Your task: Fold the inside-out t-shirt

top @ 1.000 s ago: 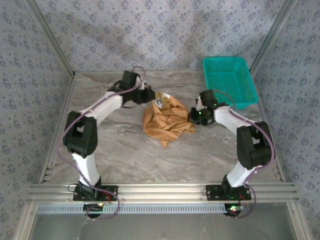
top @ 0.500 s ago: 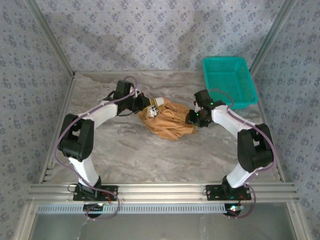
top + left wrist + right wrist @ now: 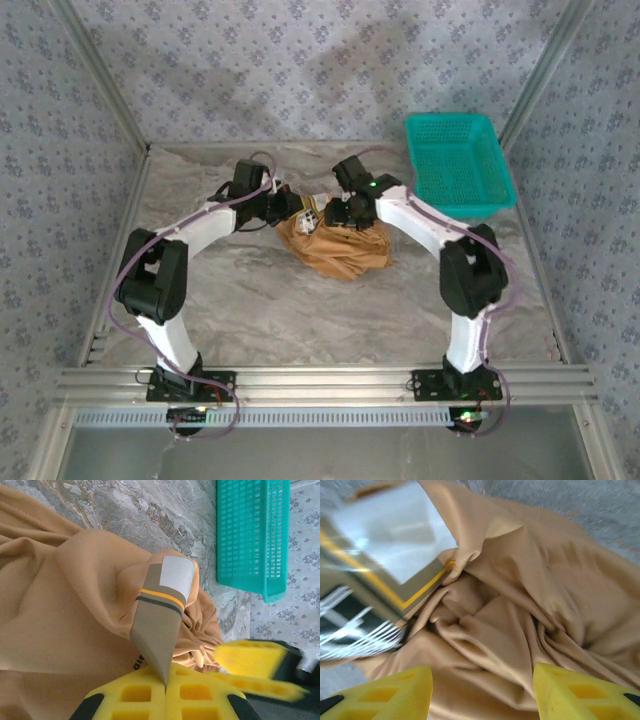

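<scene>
The inside-out t-shirt (image 3: 340,250) lies crumpled in a tan heap at the middle of the table. My left gripper (image 3: 302,213) is at its back-left edge, shut on the shirt's grey-and-white label (image 3: 161,615), which is pinched between the yellow pads (image 3: 200,692). My right gripper (image 3: 335,212) hovers just right of that label, over the bunched folds (image 3: 490,630). Its jaws stand open with only cloth below them. One of its yellow fingers (image 3: 250,659) shows in the left wrist view. The label (image 3: 390,545) appears blurred at the upper left of the right wrist view.
A teal mesh basket (image 3: 458,160) stands at the back right corner, also seen as the teal basket (image 3: 250,535) beyond the shirt. Bare marbled tabletop (image 3: 300,310) lies in front of the shirt. Metal frame posts and patterned walls enclose the table.
The right arm swung left from the shirt's right edge to above its back near the label, and its jaws opened. The left gripper pulled the label left earlier, then held still.
</scene>
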Robot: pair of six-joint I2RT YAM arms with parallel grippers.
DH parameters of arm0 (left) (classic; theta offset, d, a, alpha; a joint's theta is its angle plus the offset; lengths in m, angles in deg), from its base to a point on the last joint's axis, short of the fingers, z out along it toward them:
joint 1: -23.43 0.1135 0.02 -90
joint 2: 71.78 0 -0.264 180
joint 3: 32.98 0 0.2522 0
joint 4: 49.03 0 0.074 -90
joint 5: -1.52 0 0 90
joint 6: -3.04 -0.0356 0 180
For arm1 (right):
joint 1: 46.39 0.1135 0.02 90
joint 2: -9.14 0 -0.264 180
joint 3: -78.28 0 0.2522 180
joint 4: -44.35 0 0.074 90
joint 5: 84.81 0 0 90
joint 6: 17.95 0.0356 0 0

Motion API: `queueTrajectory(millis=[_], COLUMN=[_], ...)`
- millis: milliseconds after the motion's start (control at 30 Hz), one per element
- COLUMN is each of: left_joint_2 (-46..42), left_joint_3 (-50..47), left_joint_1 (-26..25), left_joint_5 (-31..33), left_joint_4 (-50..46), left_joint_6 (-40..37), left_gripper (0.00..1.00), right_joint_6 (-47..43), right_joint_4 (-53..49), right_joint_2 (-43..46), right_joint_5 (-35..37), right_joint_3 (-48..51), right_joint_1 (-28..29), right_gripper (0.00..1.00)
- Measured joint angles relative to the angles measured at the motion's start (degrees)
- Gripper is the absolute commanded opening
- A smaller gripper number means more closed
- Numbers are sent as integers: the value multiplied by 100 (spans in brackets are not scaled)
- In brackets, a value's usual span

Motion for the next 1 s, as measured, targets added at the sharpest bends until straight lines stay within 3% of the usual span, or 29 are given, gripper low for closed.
queueTrajectory(millis=[100, 167, 300, 533, 733, 933, 967, 1000], left_joint_2=[-70, -90, -90, -103, -315, -400, -400, -400], left_joint_3=[2, 44, 315, 579, 212, -417, -483, -531], left_joint_1=[52, 153, 573, 1545, 1633, 1480, 1449, 1399], left_joint_5=[-2, -2, 2, -9, -22, 4, 28, 70], left_joint_4=[-133, -271, -623, -824, -656, -490, -503, -522], left_joint_6=[-55, -125, -282, -306, -162, -74, -85, -133], left_gripper=[0, 0, 0, 0, 0, 0, 2, 18], right_joint_6=[-125, -162, -411, -577, -538, -348, -310, -273], right_joint_4=[-229, -413, -774, -994, -599, 46, 116, 173], right_joint_2=[-531, -647, -350, 1707, 3434, 3077, 2983, 2865], right_joint_5=[35, 59, 116, 55, -199, -509, -551, -599], right_joint_3=[-304, -470, -881, -870, 850, 2811, 2992, 3161], right_joint_1=[0, -13, -105, -824, -1478, -1681, -1685, -1670], right_gripper=[13, 0, 0, 0, 0, 0, 0, 0])
